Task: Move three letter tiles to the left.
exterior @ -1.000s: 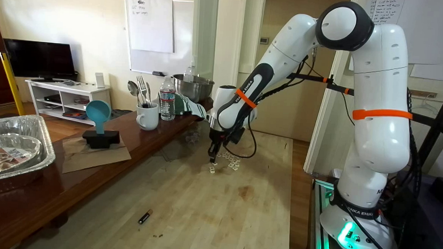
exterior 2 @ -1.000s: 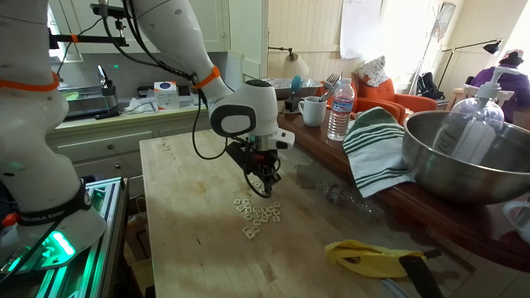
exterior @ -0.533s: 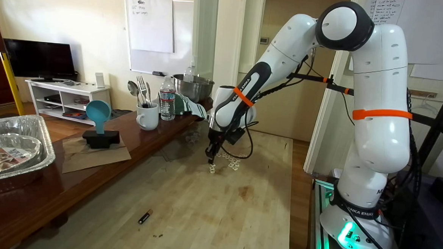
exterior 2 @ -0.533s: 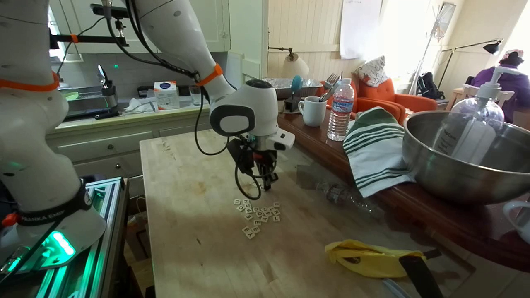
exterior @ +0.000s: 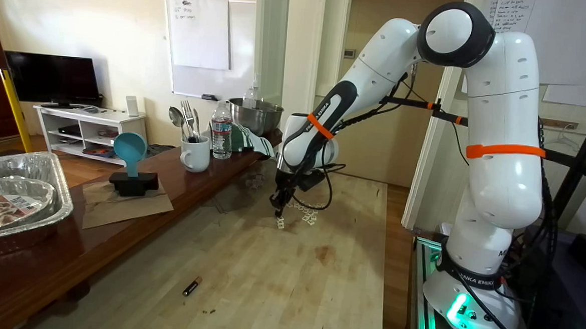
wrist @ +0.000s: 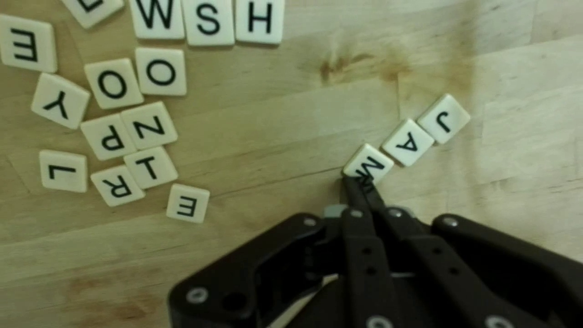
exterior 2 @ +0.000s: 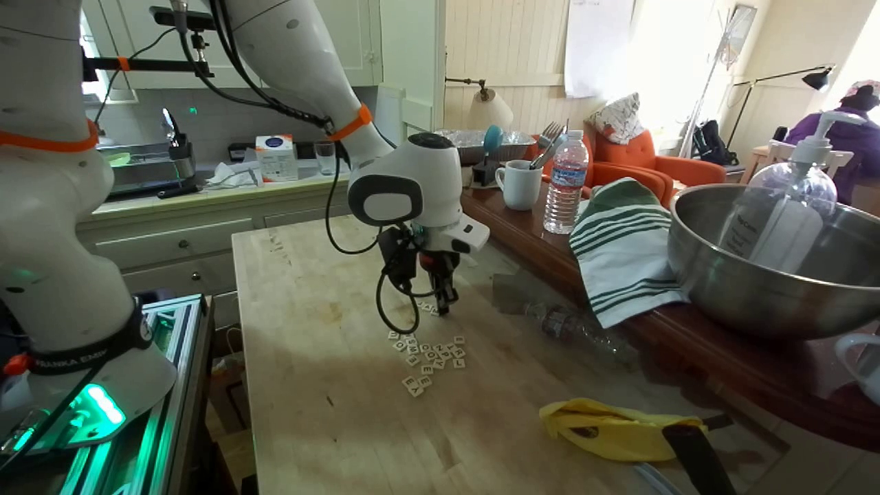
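Observation:
In the wrist view, three cream letter tiles lie in a slanted row: J (wrist: 444, 119), A (wrist: 408, 142) and M (wrist: 370, 161). J and A touch or nearly touch. M lies beside A with a small gap. My gripper (wrist: 362, 183) has its fingertips together at the near edge of M, covering part of it, with nothing between them. A larger cluster of tiles (wrist: 114, 85) lies to the left. In an exterior view, the row (exterior 2: 426, 308) is beside my gripper (exterior 2: 443, 311), with the cluster (exterior 2: 440, 354) nearer that camera. The row (exterior: 280, 224) also shows below my gripper (exterior: 278, 215).
The tiles lie on a wooden tabletop (exterior: 267, 273). A battery (exterior: 192, 286) lies on it. A yellow object (exterior 2: 612, 430) is near the dark wooden ledge (exterior 2: 694, 350). The ledge holds a mug (exterior 2: 519, 185), a water bottle (exterior 2: 566, 182), a striped towel (exterior 2: 619, 240) and a metal bowl (exterior 2: 756, 275).
The gripper has turned about its axis and shifted slightly toward the row, its cable loop swinging. The tile at its fingertips has moved slightly closer to the other tiles of the row.

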Controlling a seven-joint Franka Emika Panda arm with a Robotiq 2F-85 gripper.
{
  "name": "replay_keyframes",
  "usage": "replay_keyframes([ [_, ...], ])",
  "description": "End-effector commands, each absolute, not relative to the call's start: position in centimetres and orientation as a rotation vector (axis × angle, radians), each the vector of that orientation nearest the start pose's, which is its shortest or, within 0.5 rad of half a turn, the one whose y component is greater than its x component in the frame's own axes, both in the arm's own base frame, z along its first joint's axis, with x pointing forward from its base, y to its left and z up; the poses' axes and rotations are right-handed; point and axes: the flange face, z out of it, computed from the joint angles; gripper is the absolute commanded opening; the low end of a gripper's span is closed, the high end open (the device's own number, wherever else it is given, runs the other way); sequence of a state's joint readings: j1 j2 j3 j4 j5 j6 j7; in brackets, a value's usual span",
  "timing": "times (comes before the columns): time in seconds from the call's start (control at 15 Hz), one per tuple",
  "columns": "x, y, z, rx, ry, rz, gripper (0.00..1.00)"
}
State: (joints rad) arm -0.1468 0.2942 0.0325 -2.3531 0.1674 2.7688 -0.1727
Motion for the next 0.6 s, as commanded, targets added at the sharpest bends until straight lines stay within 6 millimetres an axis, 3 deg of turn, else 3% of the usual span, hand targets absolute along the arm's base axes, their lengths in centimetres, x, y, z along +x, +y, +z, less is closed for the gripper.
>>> replay_keyframes([
  [0.0, 52.20, -5.97, 20.01, -3.042, 0.220, -0.125, 0.00],
  [0.53, 52.17, -5.45, 20.02, -3.025, 0.262, -0.109, 0.00],
])
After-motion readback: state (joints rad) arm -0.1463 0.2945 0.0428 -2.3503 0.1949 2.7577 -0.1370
